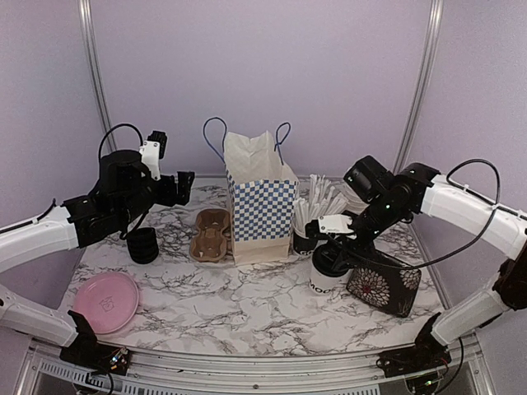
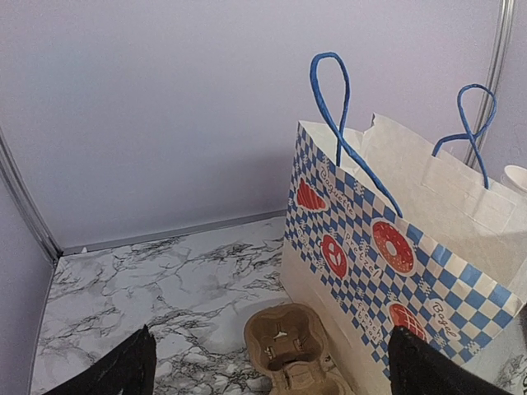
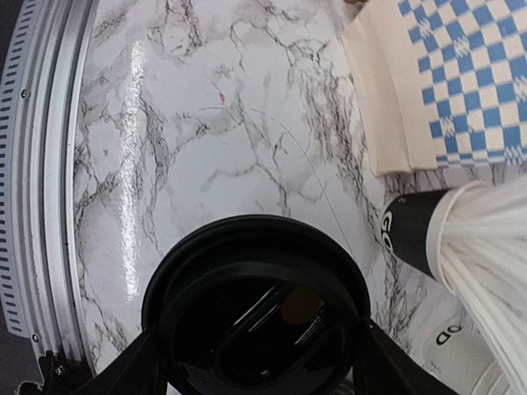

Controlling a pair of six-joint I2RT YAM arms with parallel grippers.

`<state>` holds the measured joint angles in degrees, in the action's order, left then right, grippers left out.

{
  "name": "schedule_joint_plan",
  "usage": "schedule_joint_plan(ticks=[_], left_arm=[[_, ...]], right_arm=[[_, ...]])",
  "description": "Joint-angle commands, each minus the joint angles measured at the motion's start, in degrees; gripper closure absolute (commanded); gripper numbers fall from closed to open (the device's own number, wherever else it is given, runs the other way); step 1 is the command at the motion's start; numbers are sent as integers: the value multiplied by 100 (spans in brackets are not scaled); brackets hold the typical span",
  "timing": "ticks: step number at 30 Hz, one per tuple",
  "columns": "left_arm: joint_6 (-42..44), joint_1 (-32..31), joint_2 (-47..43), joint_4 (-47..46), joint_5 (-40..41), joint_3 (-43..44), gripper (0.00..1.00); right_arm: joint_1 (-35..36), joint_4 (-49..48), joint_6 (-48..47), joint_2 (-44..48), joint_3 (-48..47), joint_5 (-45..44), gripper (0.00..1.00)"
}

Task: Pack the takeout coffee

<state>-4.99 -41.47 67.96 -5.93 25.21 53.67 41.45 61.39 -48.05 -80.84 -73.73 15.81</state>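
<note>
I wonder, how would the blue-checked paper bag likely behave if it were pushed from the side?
The paper bag stands tall on a narrow base with its top open, so it would probably tip or slide rather than resist. Its thin paper walls would likely buckle under a fingertip. The marble-patterned table looks glossy, so sliding seems easy.

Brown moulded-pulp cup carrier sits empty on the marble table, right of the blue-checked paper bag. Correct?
No: the brown moulded-pulp cup carrier sits empty on the marble table, left of the blue-checked paper bag, not right. Top external view shows it.
</note>
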Motion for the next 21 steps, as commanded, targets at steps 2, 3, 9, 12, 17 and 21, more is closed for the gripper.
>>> schedule_joint_plan(ticks=[2, 3, 9, 12, 17, 21], left_arm=[[-32, 102, 23, 101, -171, 223, 1], [-36, 104, 13, 107, -188, 227, 1], [6, 113, -24, 174, -280, 281, 1], [17, 123, -53, 226, -329, 305, 2], [-1, 122, -156, 235, -428, 302, 2], [-8, 122, -207, 243, -482, 302, 2]], right_arm=[[-1335, 277, -283, 621, 346, -84, 37], [-1733, 285, -401, 690, 387, -68, 37], [-3796, 485, -781, 223, -47, 72, 38], [-4519, 530, -821, -165, -400, 74, 39], [-5135, 166, -409, -792, -972, -220, 39], [-5207, -313, -110, -1171, -1136, -697, 38]])
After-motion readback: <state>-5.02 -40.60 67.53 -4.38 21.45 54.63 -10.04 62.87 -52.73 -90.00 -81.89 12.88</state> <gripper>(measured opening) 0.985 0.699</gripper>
